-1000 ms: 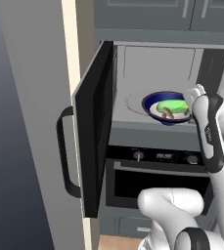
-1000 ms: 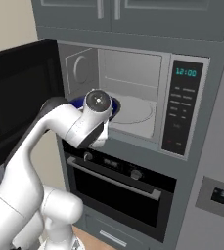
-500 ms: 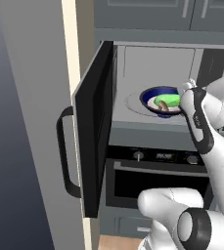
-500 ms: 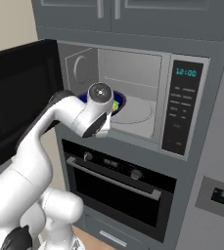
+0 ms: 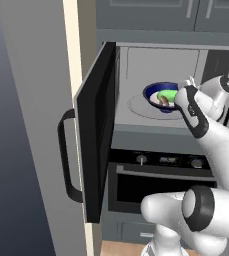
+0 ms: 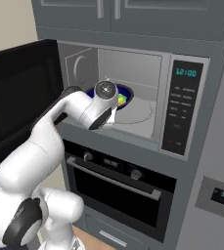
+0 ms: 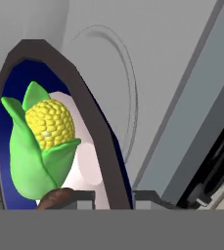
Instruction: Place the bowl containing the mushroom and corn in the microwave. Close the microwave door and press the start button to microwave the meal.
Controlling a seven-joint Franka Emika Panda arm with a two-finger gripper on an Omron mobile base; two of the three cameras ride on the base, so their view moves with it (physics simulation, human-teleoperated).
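Gripper (image 7: pixel 113 197) fingers (image 7: pixel 81 197) stand on either side of the bowl's near rim, pinching it between them, so the hand is holding the bowl (image 7: pixel 106 146) by its edge. From the left base camera the bowl (image 5: pixel 156 91) sits inside the microwave (image 5: pixel 136 65) cavity, over the round turntable (image 5: pixel 138 106), toward the right side, with the arm's wrist just in front of it. Corn (image 7: pixel 40 146) fills most of the bowl, its yellow kernels showing above the green husk, and the mushroom (image 7: pixel 59 197) peeks out dark brown at the near edge beside one fingertip. Left of the cavity, the microwave door (image 5: pixel 93 135) stands wide open. Below the microwave is the black oven (image 6: pixel 118 188).
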